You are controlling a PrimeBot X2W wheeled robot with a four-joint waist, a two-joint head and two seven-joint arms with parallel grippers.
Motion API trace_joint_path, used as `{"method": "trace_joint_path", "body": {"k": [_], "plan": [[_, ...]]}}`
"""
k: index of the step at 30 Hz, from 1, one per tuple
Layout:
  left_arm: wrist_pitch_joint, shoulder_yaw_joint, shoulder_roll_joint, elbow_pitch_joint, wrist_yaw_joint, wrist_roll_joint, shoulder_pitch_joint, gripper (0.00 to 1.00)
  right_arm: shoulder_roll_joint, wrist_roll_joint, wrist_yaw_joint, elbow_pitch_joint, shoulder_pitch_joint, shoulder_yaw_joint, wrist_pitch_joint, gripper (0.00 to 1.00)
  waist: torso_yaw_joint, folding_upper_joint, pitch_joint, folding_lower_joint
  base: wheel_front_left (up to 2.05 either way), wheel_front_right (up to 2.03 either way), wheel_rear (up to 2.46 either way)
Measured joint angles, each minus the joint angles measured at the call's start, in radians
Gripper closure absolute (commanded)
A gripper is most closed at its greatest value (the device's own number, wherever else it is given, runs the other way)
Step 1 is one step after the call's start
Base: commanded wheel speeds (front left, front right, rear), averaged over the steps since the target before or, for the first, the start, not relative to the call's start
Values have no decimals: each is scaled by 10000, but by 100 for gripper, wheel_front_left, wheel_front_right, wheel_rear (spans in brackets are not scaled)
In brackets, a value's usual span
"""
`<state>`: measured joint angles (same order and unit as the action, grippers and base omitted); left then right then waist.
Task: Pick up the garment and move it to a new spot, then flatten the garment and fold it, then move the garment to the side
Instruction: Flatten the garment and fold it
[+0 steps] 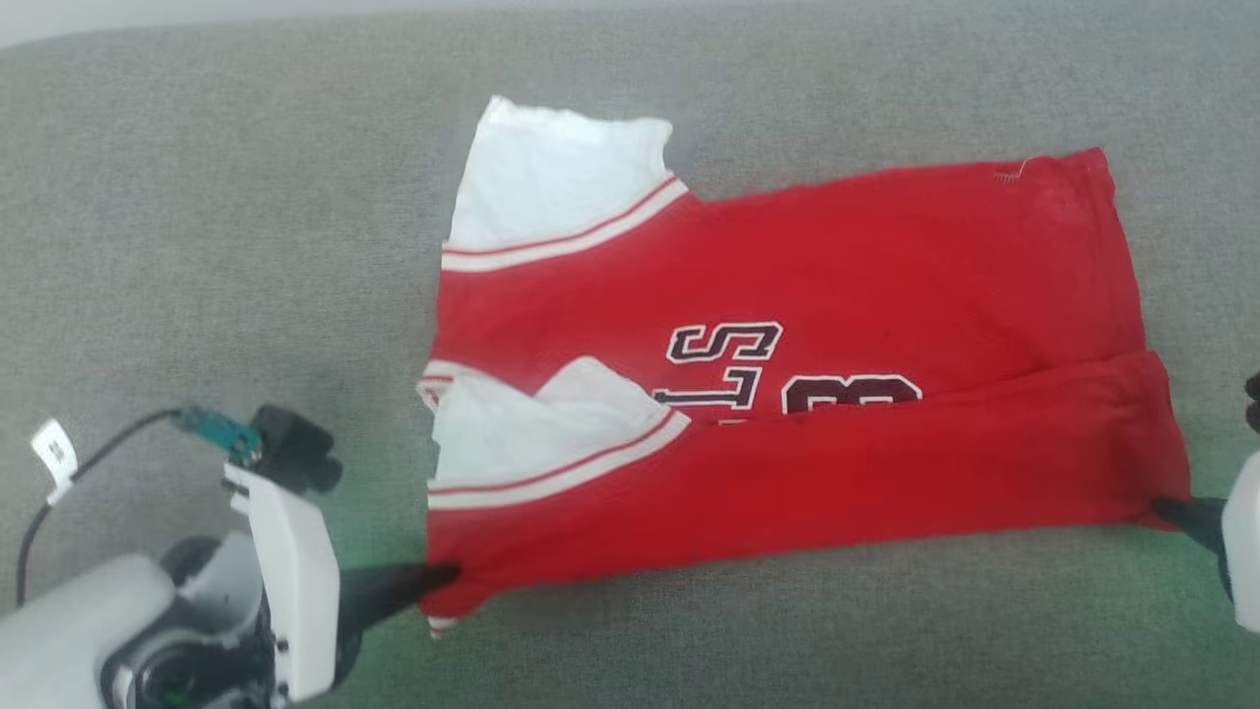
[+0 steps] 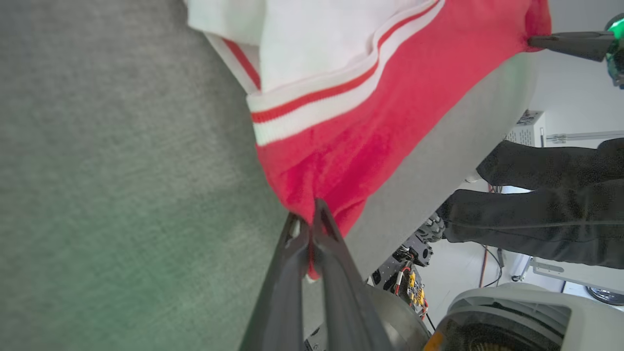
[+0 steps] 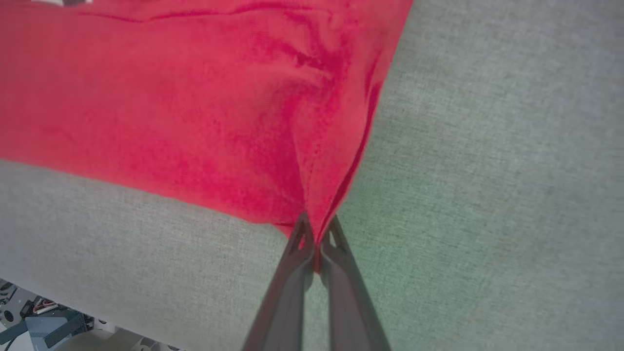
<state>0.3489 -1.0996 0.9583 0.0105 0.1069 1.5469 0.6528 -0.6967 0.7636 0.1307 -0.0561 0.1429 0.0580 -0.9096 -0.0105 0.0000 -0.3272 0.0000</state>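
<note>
The garment (image 1: 837, 256), a bright red shirt with white sleeves and striped trim, lies spread sideways on the grey cloth surface (image 1: 197, 246). Its near long edge is folded up over the lettering. My left gripper (image 1: 438, 574) is shut on the garment's near left corner (image 2: 336, 161), by the collar end. My right gripper (image 1: 1166, 509) is shut on the near right corner (image 3: 273, 126) at the hem. Both pinched corners pull into small creases at the fingertips. In the left wrist view the right gripper (image 2: 534, 41) shows at the far end of the red edge.
The grey surface's near edge (image 2: 429, 161) runs close behind both grippers. Beyond it, a person's dark-clothed legs (image 2: 546, 204) and robot base parts (image 2: 409, 282) show in the left wrist view. Bare grey cloth stretches to the left and far side of the shirt.
</note>
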Motion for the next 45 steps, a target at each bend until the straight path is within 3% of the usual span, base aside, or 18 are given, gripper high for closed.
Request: {"method": "trace_joint_path", "body": {"k": [6, 7, 8, 9, 10, 12, 16, 19, 27, 31, 37, 45], "plan": [[-481, -15, 234, 748, -397, -6, -450, 100, -100, 56, 0, -159, -384, -274, 140, 98, -57, 0, 44, 0, 0, 0, 0], [-564, 19, 251, 794, -437, -8, -459, 100, -130, 0, 2, -245, -412, -299, 265, 65, -63, 0, 46, 0, 0, 0, 0], [-677, 52, 284, 815, -495, -50, -482, 80, -125, -61, 2, -307, -420, -364, 443, 6, -61, 0, 52, 0, 0, 0, 0], [-813, 100, 314, 819, -533, -84, -497, 49, -105, -107, 2, -332, -423, -464, 621, 0, -57, 0, 57, 0, 0, 0, 0], [-915, 165, 349, 817, -562, -81, -504, 29, -77, -182, 0, -347, -437, -558, 811, 0, -53, 0, 68, 0, 0, 0, 0], [-1174, 286, 470, 836, -633, -84, -556, 0, 21, -343, 0, -370, -515, -734, 1168, 0, -32, 0, 119, 0, 0, 0, 0], [-1898, 732, 924, 807, -874, -56, -608, 0, 368, -863, 0, -593, -532, -1197, 2232, 0, 68, 0, 210, 0, 0, 0, 0], [-2686, 1235, 1022, 508, -1037, -31, -587, 0, 623, -1262, 0, -972, -238, -976, 3463, 0, 187, 0, 211, 0, 0, 0, 0], [-4125, 2146, 228, -1870, -725, -265, 337, 0, 1710, -2383, 0, -642, 1048, 328, 6376, 0, 792, 0, 47, 0, 0, 0, 0], [-4278, 2263, -192, -3266, -805, -1112, 1480, 0, 2355, -2752, 0, -476, 1683, 460, 7448, 0, 1176, 0, -246, 0, 0, 0, 0], [-3170, 2102, -750, -4819, -621, -1521, 3119, 0, 2945, -3049, 0, -322, 2029, 385, 8314, 0, 1700, 0, -733, 0, 0, 0, 0], [284, 1283, -1411, -6608, -134, -1689, 5010, 0, 3304, -3076, 0, -75, 2057, 439, 8736, 0, 2444, 0, -1265, 0, 0, 0, 0]]}}
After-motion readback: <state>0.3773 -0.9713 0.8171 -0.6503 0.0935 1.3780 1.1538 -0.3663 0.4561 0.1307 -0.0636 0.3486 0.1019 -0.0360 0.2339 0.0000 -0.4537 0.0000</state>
